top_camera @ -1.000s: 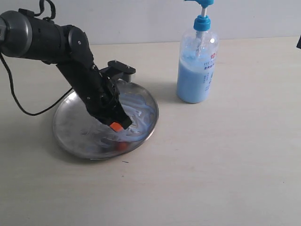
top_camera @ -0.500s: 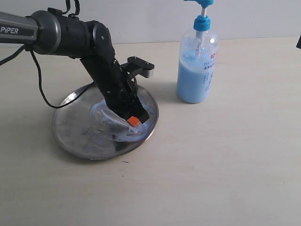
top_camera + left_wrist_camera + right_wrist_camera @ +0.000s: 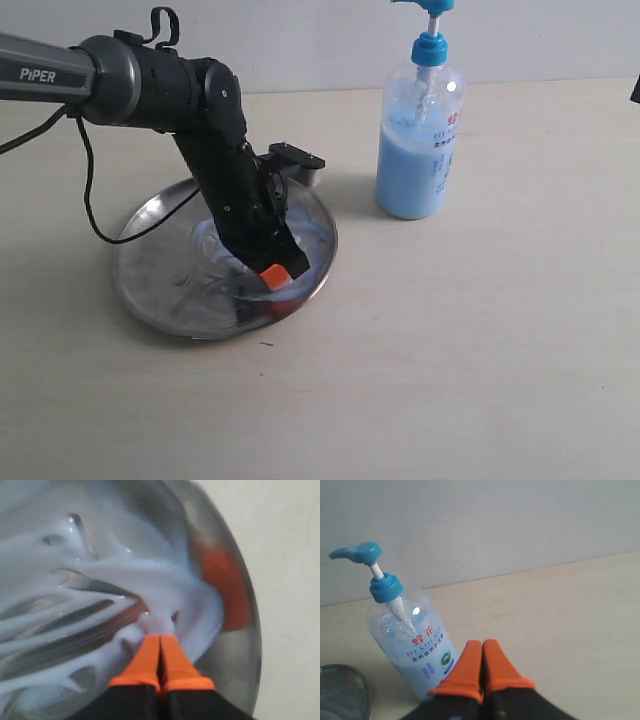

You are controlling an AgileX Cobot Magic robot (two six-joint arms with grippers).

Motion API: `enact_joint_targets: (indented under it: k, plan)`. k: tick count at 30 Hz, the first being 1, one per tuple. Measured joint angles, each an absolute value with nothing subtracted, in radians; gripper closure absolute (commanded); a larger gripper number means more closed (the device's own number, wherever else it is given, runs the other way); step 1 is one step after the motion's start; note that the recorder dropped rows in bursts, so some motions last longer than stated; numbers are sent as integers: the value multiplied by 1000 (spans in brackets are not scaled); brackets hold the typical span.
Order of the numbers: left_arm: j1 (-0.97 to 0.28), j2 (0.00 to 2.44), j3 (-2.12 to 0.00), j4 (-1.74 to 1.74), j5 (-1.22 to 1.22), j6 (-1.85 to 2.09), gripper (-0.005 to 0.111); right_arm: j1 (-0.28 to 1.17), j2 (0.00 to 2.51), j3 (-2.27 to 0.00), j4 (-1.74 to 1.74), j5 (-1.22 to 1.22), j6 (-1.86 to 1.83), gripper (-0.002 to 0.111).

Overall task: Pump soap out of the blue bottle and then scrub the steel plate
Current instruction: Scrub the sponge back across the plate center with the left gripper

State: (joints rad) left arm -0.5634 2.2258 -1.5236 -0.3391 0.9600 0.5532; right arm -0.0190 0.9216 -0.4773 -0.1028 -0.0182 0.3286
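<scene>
The steel plate point(image 3: 150, 262) lies on the table at the left, smeared with pale blue soap point(image 3: 165, 587) in whitish streaks. My left gripper point(image 3: 276, 280) is shut, orange tips pressed down into the soap near the plate's right rim point(image 3: 248, 645); the wrist view shows its fingertips point(image 3: 150, 652) together with nothing between them. The blue bottle point(image 3: 419, 140) stands upright to the right of the plate, pump head up, also in the right wrist view point(image 3: 410, 640). My right gripper point(image 3: 481, 647) is shut and empty, off the table beside the bottle, out of the exterior view.
A black cable point(image 3: 95, 190) hangs from the left arm over the plate's far left side. The pale wooden table point(image 3: 480, 350) stretches to the right and front of the plate. A white wall point(image 3: 495, 525) stands behind the bottle.
The left gripper has swept across the plate, out toward the right rim and then back toward the near edge, spreading the soap. The bottle has not moved.
</scene>
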Motion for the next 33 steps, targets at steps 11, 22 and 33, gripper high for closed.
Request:
enact_joint_targets:
  k: [11,22,33]
  plan:
    - [-563,2218,-1513,-280,954,519,107,-19,922,-477,-103,-18,329,108]
    - [-565,2247,-1574,-301,906,517,107,-19,922,-477,-103,-18,329,108]
    - [-631,2253,-1585,-306,957,540,107,-19,922,-477,-103,-18,329,108]
